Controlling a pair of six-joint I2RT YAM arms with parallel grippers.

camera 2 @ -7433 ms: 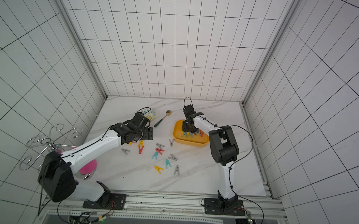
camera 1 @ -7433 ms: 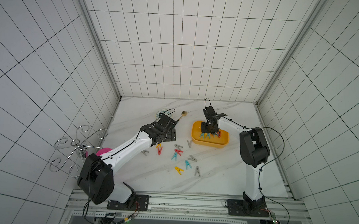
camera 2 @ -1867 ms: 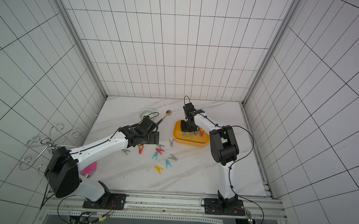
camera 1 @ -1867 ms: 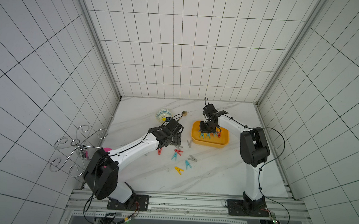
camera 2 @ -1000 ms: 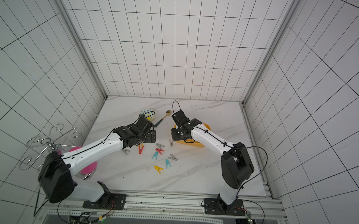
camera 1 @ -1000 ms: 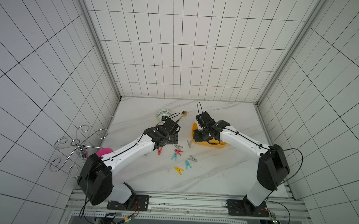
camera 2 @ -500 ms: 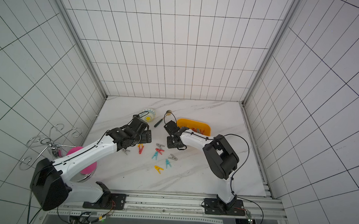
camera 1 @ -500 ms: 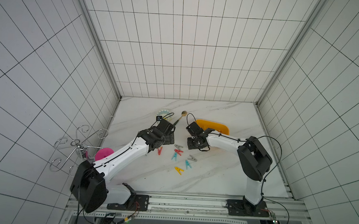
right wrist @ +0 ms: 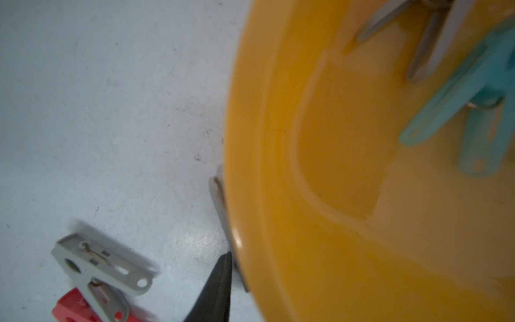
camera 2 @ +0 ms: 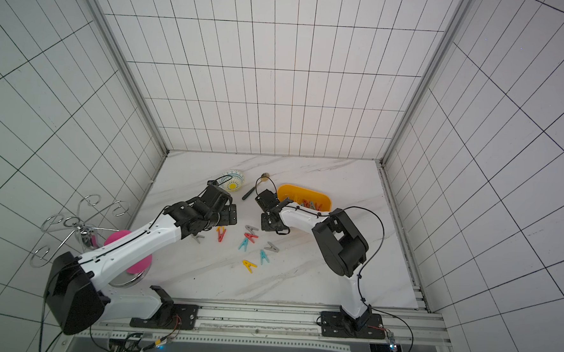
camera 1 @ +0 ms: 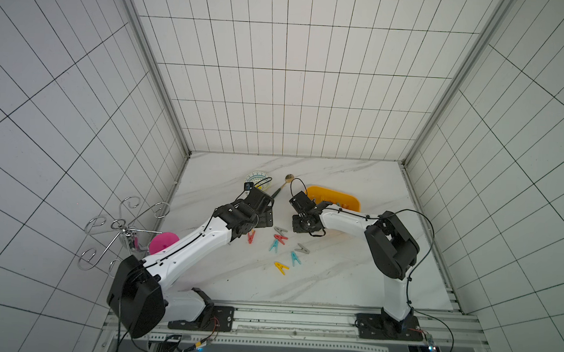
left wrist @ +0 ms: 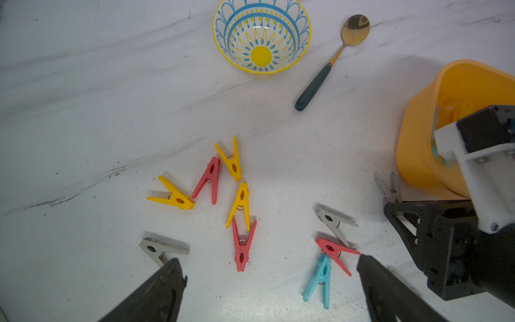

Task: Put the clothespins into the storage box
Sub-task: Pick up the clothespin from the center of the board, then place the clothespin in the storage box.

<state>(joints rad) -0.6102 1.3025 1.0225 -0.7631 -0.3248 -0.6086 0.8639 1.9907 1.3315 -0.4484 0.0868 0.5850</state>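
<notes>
A few pegs (right wrist: 473,111) lie in the box (left wrist: 415,156). Many more are loose on the desk (left wrist: 111,111) near it, and one grey peg (left wrist: 388,185) is just beside its wall. We judge that grey peg to be the one being picked. The right jaws sit low against it, but only one finger (right wrist: 217,284) shows; they are slightly open, though we cannot tell whether they are closing. The left jaws hang wide above the red and yellow pegs. The next move calls for a firm pinch, then a lift over the wall.

The shallow rectangular yellow plastic storage box (camera 1: 326,195) sits tilted, with teal and grey pegs inside. Small A-shaped plastic clothespins (left wrist: 242,245) in red, yellow, teal and grey lie scattered flat beside it, and one grey peg (right wrist: 223,212) touches its rim.
</notes>
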